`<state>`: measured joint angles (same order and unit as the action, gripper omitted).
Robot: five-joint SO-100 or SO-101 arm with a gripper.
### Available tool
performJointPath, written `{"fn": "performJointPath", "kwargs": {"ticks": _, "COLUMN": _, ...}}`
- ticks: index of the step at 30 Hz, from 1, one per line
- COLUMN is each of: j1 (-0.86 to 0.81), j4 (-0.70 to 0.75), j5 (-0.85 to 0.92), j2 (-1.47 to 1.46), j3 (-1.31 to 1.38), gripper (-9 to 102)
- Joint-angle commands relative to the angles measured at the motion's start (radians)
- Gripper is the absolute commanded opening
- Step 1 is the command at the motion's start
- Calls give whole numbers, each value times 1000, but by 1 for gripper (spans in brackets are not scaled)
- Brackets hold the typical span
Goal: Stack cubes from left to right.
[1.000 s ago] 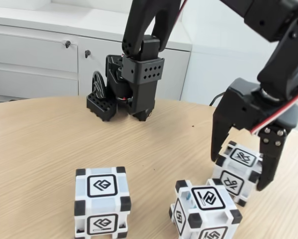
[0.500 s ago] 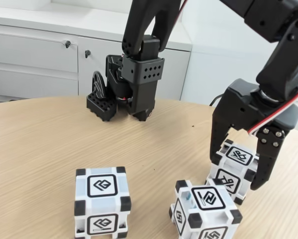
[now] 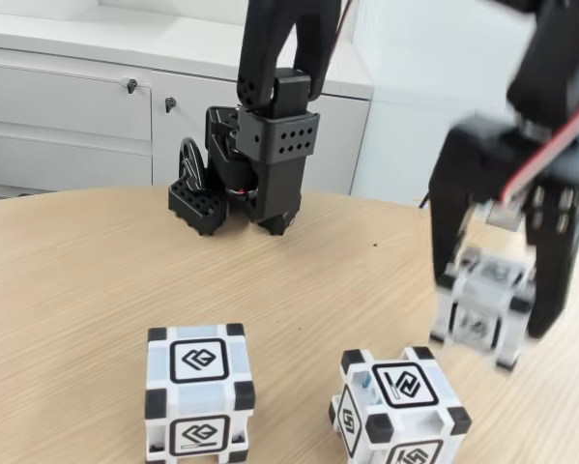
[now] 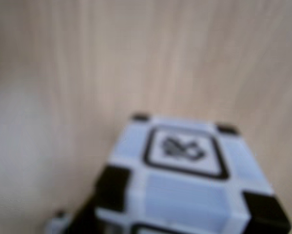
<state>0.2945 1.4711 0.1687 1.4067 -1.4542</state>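
- The right cube [image 3: 482, 307] sits between the two dark fingers of your gripper [image 3: 494, 319] in the fixed view, at the right of the table and blurred; it appears lifted just clear of the wood, though the blur keeps that a judgement.
- The fingers are clamped on that cube's left and right sides, one finger [image 3: 451, 232] on each.
- In the wrist view the same cube [image 4: 184, 180] sits close under the lens, its black-framed symbol facing up, with bare wood beyond it.
- The middle cube [image 3: 397, 404] rests on the table just near and left of the held one; the left cube [image 3: 198, 401] stands well apart from it, further left, near the front edge of the view.
- You seem to be in the carry step: one cube gripped, none stacked yet.
- The next move calls for more height before you travel left, so the held cube's underside passes over the middle cube's top, then a square lowering onto the chosen cube.
- The wooden table [image 3: 86, 280] is open to the left and far side; the black arm base [image 3: 255, 159] stands at the far edge, well clear of the cubes.
- The right side is tight: the held cube is near the frame edge, so you cannot judge the table's rim there.
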Motion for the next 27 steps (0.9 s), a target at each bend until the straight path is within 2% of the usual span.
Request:
{"fn": "performJointPath", "kwargs": {"ticks": 1, "j1": -14, "j4": 77, "j5": 29, "j2": 207, "j3": 18, "gripper": 12}}
{"fn": "performJointPath", "kwargs": {"ticks": 6, "j1": -49, "j4": 149, "j5": 64, "j2": 385, "j3": 15, "gripper": 12}}
{"fn": "performJointPath", "kwargs": {"ticks": 18, "j1": -526, "j4": 138, "j5": 304, "j2": 439, "j3": 15, "gripper": 12}}
{"fn": "performJointPath", "kwargs": {"ticks": 27, "j1": -746, "j4": 138, "j5": 359, "j2": 437, "j3": 14, "gripper": 12}}
